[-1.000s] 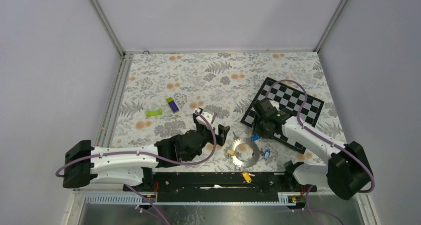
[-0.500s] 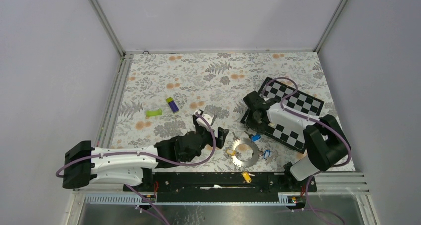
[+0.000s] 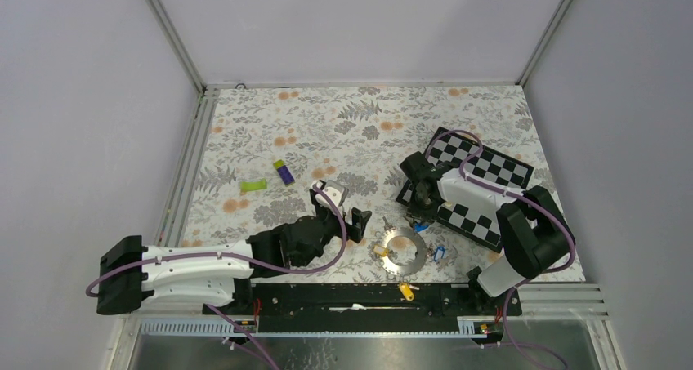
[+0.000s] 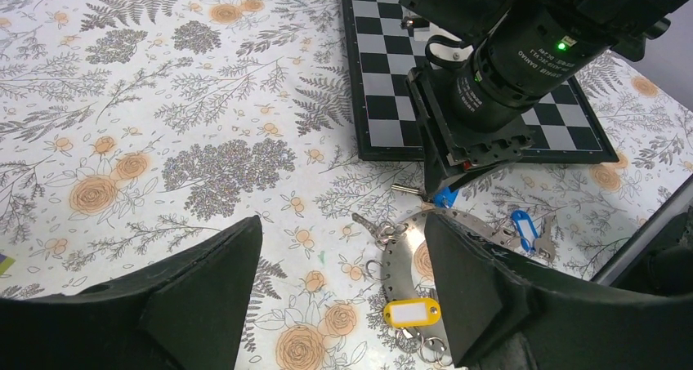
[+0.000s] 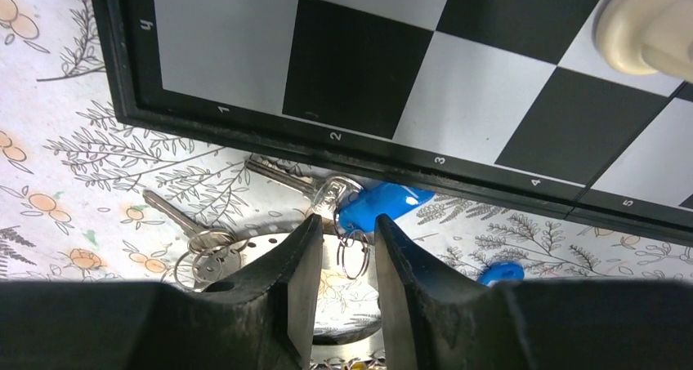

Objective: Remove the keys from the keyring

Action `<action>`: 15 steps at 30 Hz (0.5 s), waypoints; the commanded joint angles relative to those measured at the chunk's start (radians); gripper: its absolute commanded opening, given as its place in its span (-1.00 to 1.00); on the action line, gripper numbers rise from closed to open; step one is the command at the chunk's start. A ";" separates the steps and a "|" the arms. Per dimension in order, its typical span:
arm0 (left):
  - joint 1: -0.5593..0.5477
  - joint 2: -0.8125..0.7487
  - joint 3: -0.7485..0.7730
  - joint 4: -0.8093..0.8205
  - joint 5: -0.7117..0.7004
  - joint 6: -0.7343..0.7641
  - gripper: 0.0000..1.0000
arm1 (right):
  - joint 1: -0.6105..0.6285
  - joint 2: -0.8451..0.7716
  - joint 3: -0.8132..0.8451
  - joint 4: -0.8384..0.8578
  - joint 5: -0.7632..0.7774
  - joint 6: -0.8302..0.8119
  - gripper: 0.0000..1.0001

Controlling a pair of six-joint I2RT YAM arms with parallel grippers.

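The right hand (image 5: 346, 223) points tips-down at the near edge of the chessboard (image 5: 368, 68), over the far rim of the keyring (image 4: 402, 254). Its fingers (image 5: 286, 280) stand close together with only a narrow gap between them. A small wire loop (image 5: 353, 254) shows in that gap, and a blue-tagged key (image 5: 380, 203) lies just beyond the tips, against the board edge. Whether the fingers pinch either item cannot be determined. The left hand (image 4: 343, 223) sits high over the counter (image 3: 343, 125), just to the left of the keyring and aimed toward it. Its fingers are spread wide, with nothing between them. The keyring lies flat on the counter between the two hands, close to the near edge. The keys (image 4: 372, 223) are distributed around its rim. Two plain silver keys lie at the far-left side. A yellow tag (image 4: 411, 311) lies on the side facing the left hand. A second blue tag (image 4: 523, 225) lies at the right side. A green piece (image 3: 253, 185) and a purple piece (image 3: 284, 172) lie well apart from the keyring, on the left half of the counter.
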 commanded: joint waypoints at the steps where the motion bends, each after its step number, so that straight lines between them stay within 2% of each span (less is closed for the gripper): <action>1: 0.009 -0.014 -0.003 0.042 0.018 0.006 0.60 | -0.002 -0.027 -0.007 -0.039 -0.023 -0.052 -0.28; 5: 0.010 -0.012 0.002 0.041 0.022 0.005 0.60 | 0.000 -0.030 -0.007 -0.044 -0.053 -0.065 -0.35; 15: 0.015 -0.012 0.004 0.035 0.023 -0.002 0.60 | 0.010 -0.042 -0.025 -0.053 -0.089 -0.110 -0.38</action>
